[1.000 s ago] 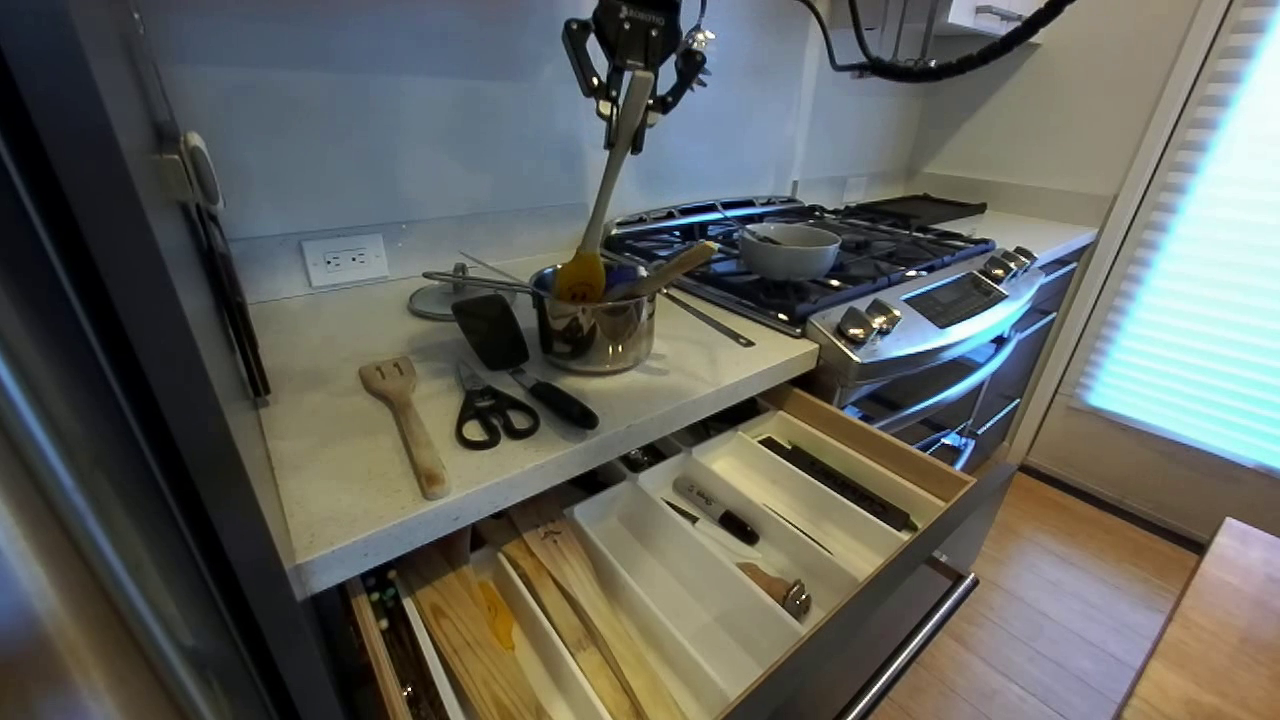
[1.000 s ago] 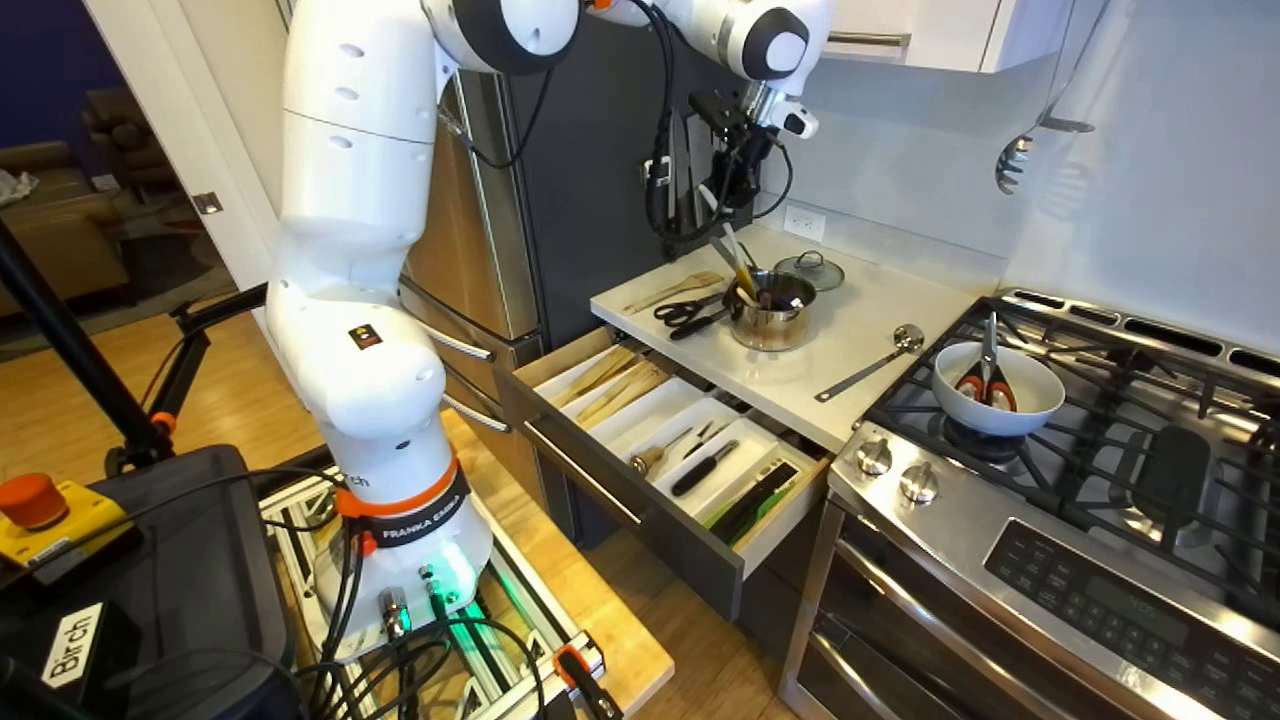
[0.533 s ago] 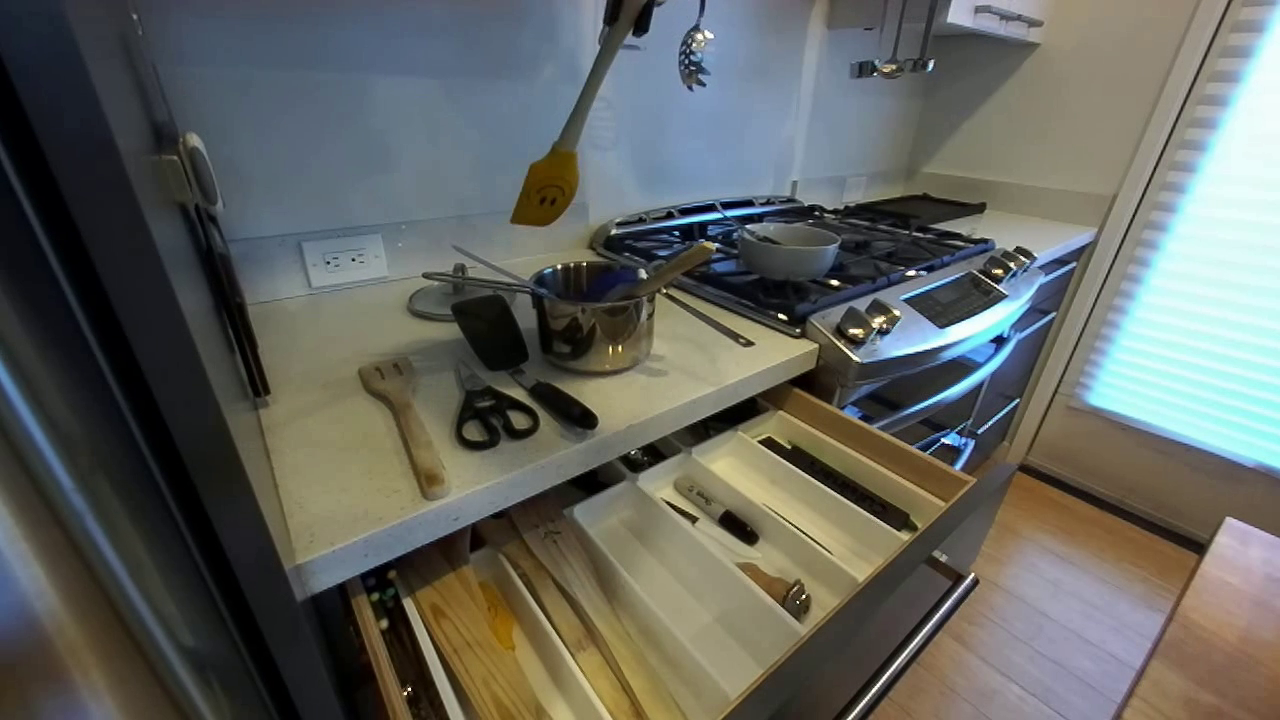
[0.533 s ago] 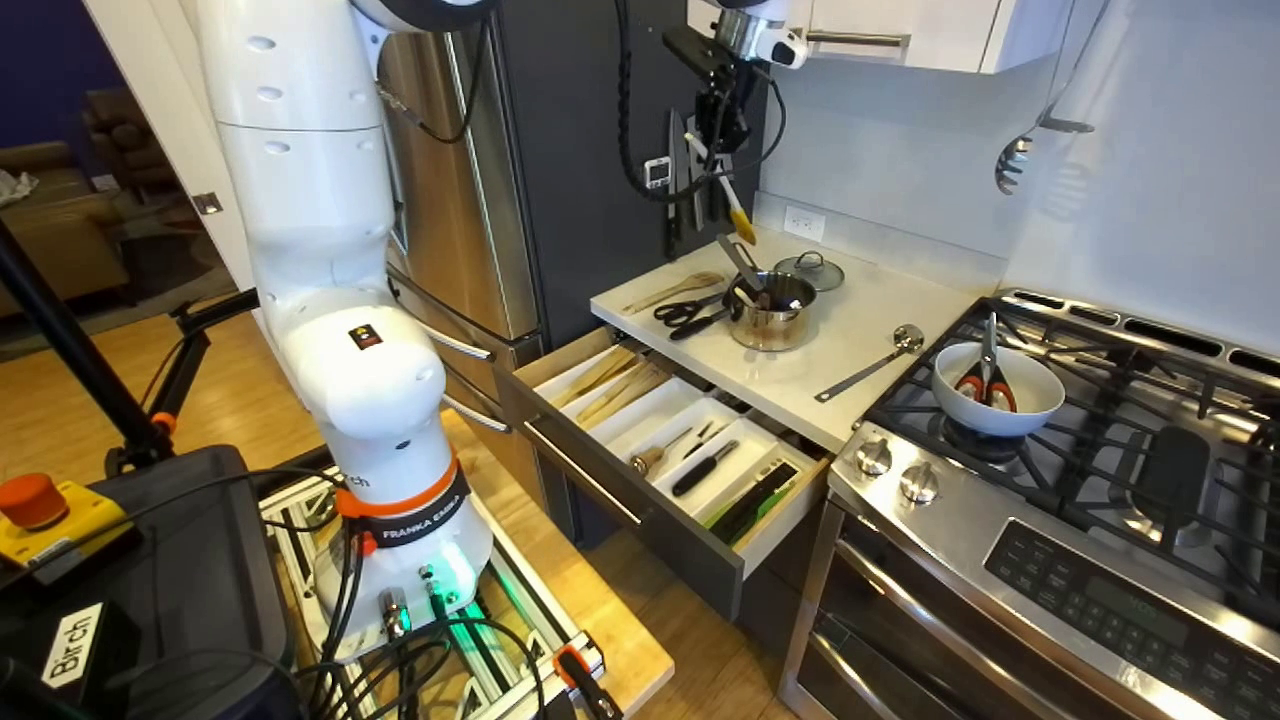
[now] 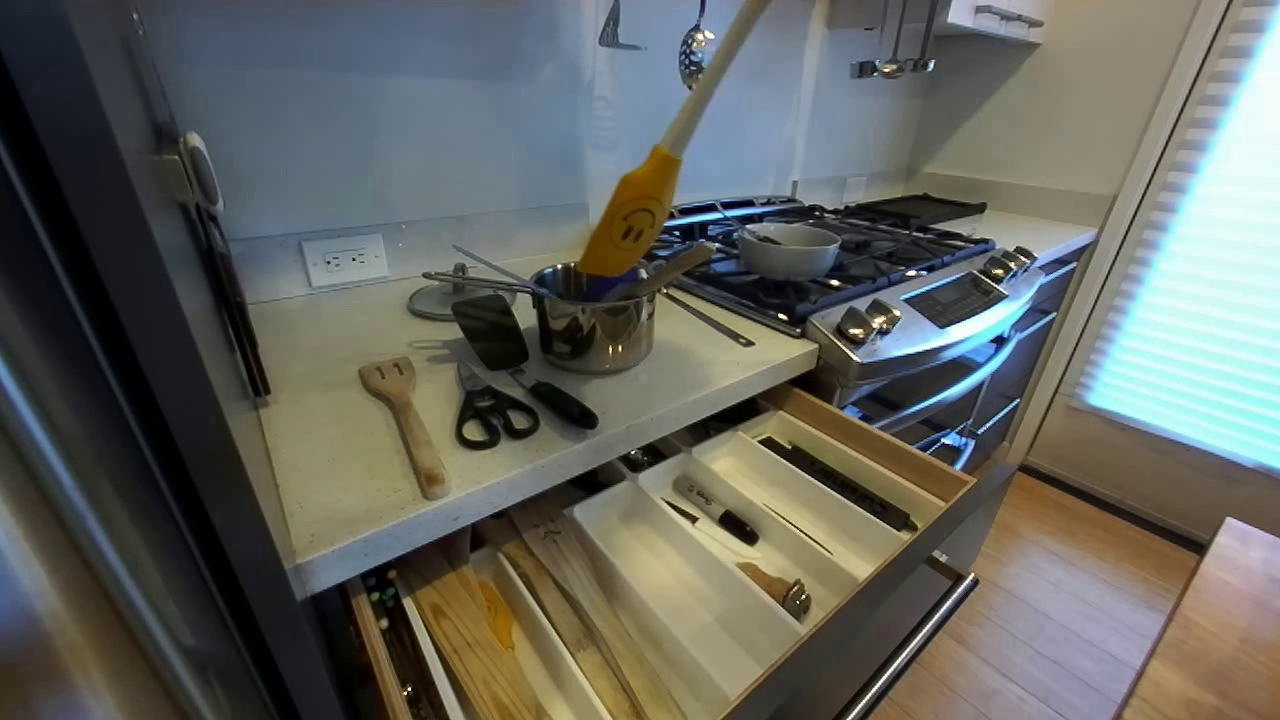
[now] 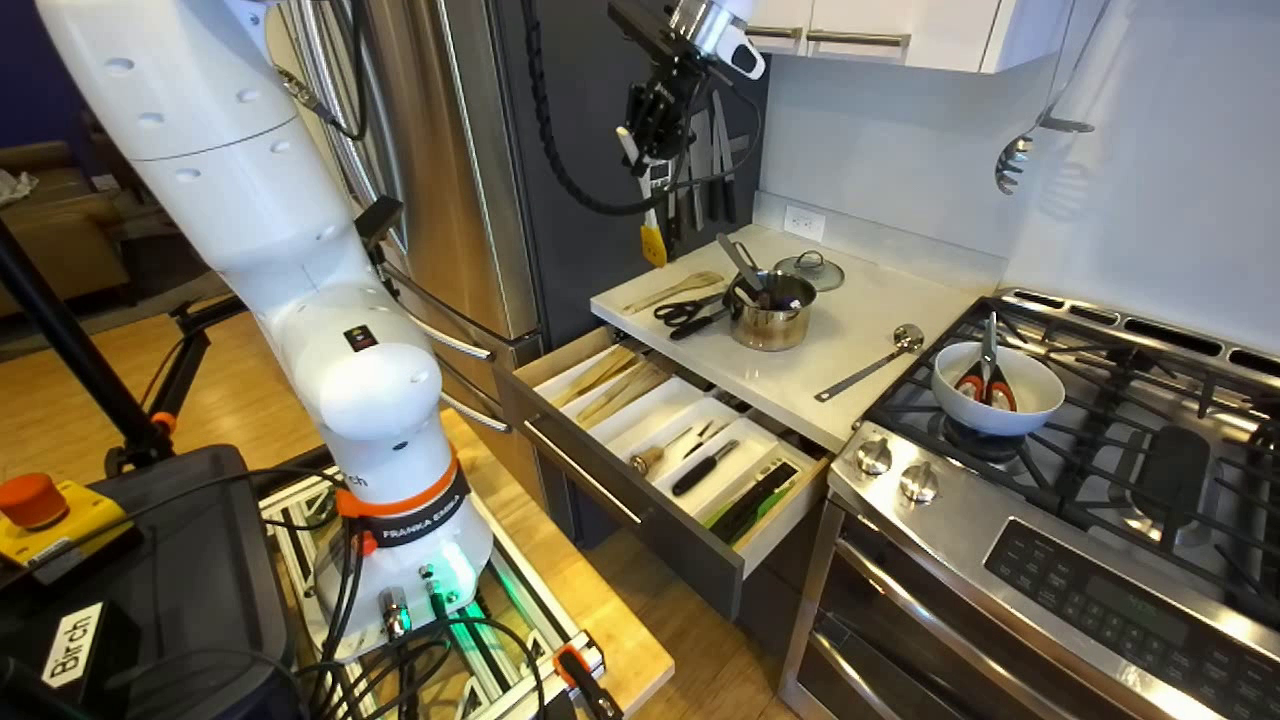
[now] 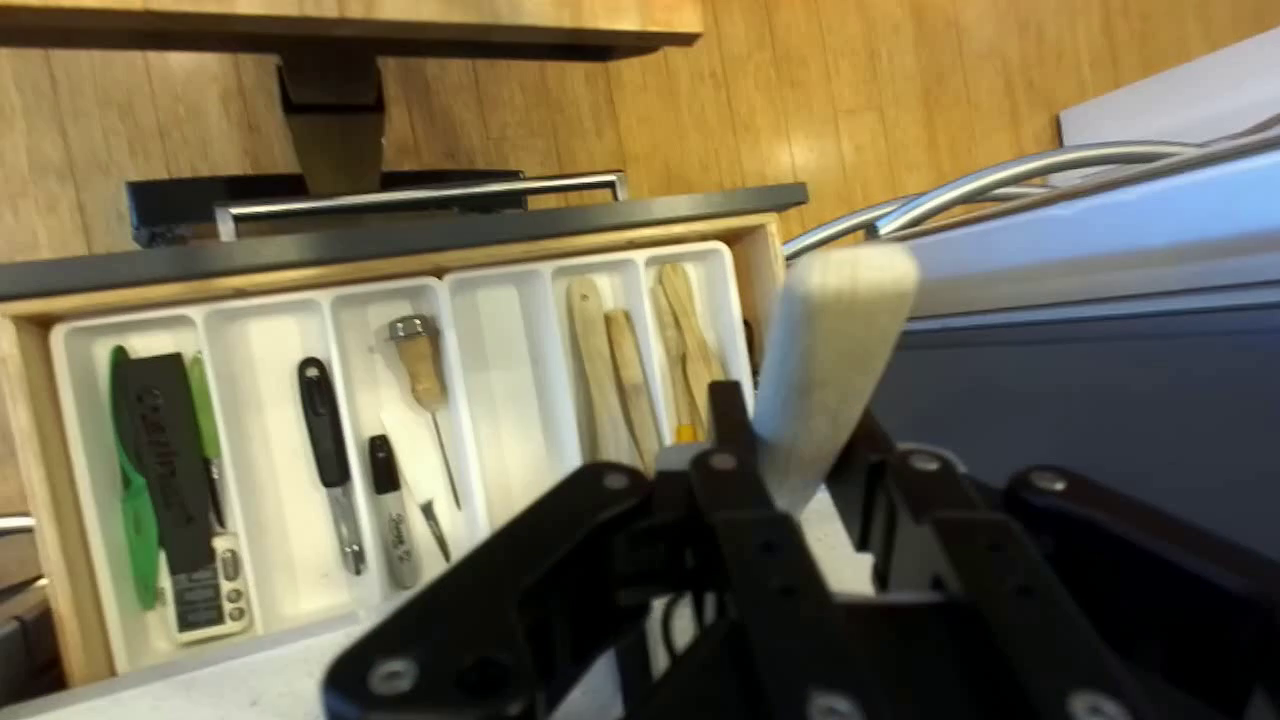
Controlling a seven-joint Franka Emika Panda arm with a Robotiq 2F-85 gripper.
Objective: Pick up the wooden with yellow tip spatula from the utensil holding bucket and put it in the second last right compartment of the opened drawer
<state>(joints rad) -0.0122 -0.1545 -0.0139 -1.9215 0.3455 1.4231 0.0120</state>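
Note:
The wooden spatula with the yellow tip (image 5: 632, 215) hangs tilted, head down, in the air; it also shows in an exterior view (image 6: 653, 246). My gripper (image 7: 800, 430) is shut on its pale handle (image 7: 838, 340); the head is hidden in the wrist view. The gripper shows high beside the fridge in an exterior view (image 6: 643, 160). The steel pot (image 5: 597, 335) with other utensils stands on the counter. The open drawer (image 6: 590, 480) has white compartments. One compartment (image 7: 508, 380) is empty; the two nearest the fridge hold wooden utensils (image 7: 600, 370).
A wooden slotted turner (image 5: 405, 420), black scissors (image 5: 490, 415) and a black turner (image 5: 490, 330) lie on the counter. The fridge (image 6: 600, 200) with knives on its side stands close to the gripper. A bowl (image 6: 1000, 390) sits on the stove.
The spatula has come up out of the pot. My gripper has carried it toward the fridge and the drawer side. The pot and drawer have not moved.

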